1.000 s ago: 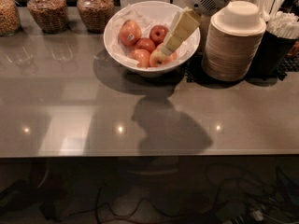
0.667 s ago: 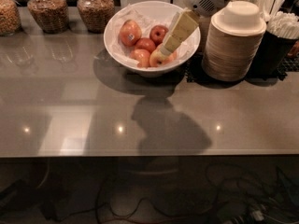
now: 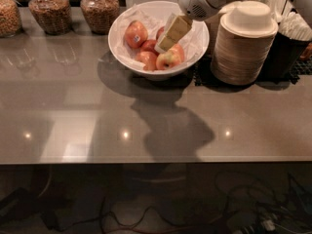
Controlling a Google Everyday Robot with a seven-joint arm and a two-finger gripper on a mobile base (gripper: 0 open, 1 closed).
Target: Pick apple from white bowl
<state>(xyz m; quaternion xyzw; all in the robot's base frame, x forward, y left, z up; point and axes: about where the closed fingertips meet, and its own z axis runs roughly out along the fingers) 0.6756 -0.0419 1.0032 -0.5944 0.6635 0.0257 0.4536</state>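
The white bowl [image 3: 118,49], lined with crinkled paper, stands at the back middle of the grey counter and holds several apples. The largest apple [image 3: 136,34], orange-red with a small dark sticker, lies at the bowl's left side. Smaller red apples [image 3: 146,59] and a yellow-red apple [image 3: 170,59] lie in front of and to the right of it. My gripper [image 3: 167,39] reaches down from the upper right into the bowl. It is over the right-hand apples, right of the sticker apple and apart from it.
A tall stack of tan paper bowls [image 3: 243,45] stands just right of the white bowl. A dark holder with utensils [image 3: 291,40] is at the far right. Three glass jars [image 3: 48,9] stand along the back left. The counter's front edge [image 3: 146,161] runs across the view.
My gripper has shifted left inside the bowl, uncovering the yellow-red apple. The apples have not visibly moved.
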